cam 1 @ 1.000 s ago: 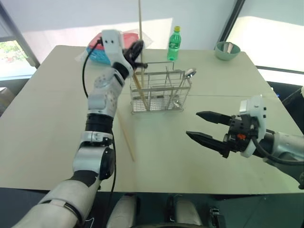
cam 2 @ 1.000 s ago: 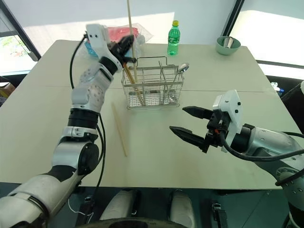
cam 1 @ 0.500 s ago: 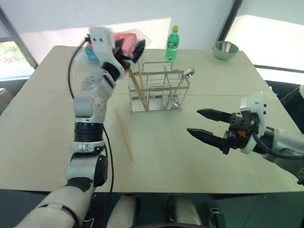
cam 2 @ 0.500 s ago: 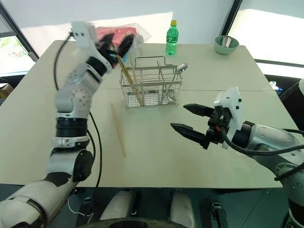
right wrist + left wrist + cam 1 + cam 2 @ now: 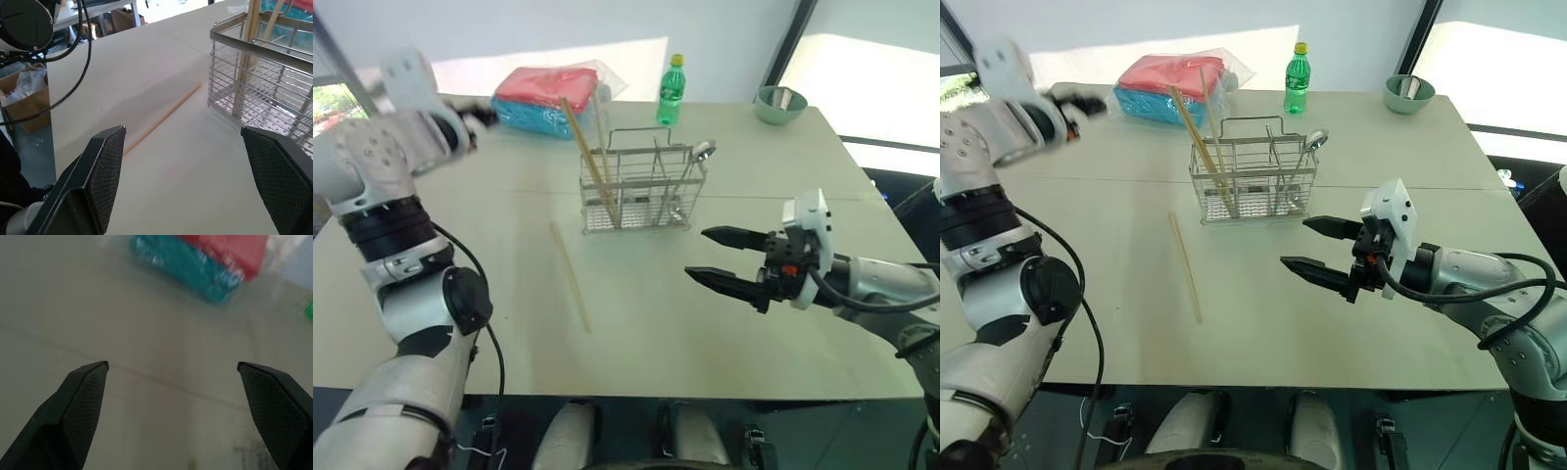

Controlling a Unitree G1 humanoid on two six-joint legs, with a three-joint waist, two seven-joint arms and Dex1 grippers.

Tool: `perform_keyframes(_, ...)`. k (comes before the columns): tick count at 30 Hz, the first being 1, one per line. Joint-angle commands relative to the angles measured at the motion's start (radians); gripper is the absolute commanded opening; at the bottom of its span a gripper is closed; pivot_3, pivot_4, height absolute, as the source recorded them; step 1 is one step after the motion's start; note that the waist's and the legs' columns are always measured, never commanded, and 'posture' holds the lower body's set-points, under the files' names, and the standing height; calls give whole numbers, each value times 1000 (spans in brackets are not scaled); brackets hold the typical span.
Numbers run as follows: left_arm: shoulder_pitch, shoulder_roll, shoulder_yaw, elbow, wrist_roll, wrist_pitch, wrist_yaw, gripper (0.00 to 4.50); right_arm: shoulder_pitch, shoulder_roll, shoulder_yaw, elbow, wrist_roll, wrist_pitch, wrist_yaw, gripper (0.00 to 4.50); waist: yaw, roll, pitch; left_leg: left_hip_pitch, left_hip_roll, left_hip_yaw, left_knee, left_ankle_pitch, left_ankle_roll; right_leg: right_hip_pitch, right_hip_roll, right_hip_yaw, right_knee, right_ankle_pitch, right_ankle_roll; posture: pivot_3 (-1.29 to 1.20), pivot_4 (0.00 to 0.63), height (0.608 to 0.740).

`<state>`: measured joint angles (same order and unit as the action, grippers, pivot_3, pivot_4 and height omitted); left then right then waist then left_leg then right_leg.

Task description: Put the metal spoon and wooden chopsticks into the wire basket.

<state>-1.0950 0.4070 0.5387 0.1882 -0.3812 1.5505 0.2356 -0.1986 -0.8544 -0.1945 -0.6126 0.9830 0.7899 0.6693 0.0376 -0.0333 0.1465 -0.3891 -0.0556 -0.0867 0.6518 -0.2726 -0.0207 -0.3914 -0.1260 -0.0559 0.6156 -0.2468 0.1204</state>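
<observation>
Since a second ago: one chopstick (image 5: pixel 579 132), then held upright over the rack, now leans inside the wire basket (image 5: pixel 637 191) with its partner; your left gripper (image 5: pixel 171 382) has let go, swung away toward 10 o'clock of the table, and its fingers stand wide apart with nothing between them.

Item 1, wooden chopsticks: two lean in the basket's 9 o'clock compartment, tips slanting up and out toward 11 o'clock, propped by the rim because they are far taller than the rack. A third stick (image 5: pixel 571 277) lies flat on the table (image 5: pixel 636 333), apart from the basket at about its 7 o'clock.

Item 2, metal spoon (image 5: pixel 700 155): stands in the 3 o'clock end of the basket, bowl up and resting over the rim.

Item 3, right gripper (image 5: pixel 717 257): hovers above the table at 4 o'clock of the basket, fingers spread, empty, aimed toward the loose stick, likely staged for it.

Item 4, surroundings: red-and-teal packet (image 5: pixel 543 98) at 11 o'clock, green bottle (image 5: pixel 673 90) at 12, green bowl (image 5: pixel 780 103) at 2.

Status, as you may judge: spoon done; the flat stick remains.
</observation>
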Motion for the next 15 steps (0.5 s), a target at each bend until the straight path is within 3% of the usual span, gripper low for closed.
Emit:
perform_keyframes(1,3,-22,-5,-1,27,64,12,4456,-28,15,11,-3,-15,-22,13,3907,1,-1,0,0,0,0,0,0,-1,0,0,0,0,0,0,0,150,667)
perform_keyframes(4,8,-58,-2,38,36,64,21,4456,-33,30,27,-11,-25,-22,13,3907,1,0,0,-1,0,-1,-1,4,-8,-1,0,0,0,0,0,0,150,667)
perform_keyframes(10,66,-136,-75,56,-24,64,24,4456,-23,55,42,-43,-30,-19,4,3907,2,0,0,-1,0,0,-2,4,-9,-2,-2,1,0,0,0,0,150,667)
perform_keyframes(15,51,-191,-79,130,8,64,49,4456,-16,73,51,-71,-22,-10,-27,3907,1,-1,0,-2,0,0,-2,4,-9,-3,-2,0,0,0,0,0,150,667)
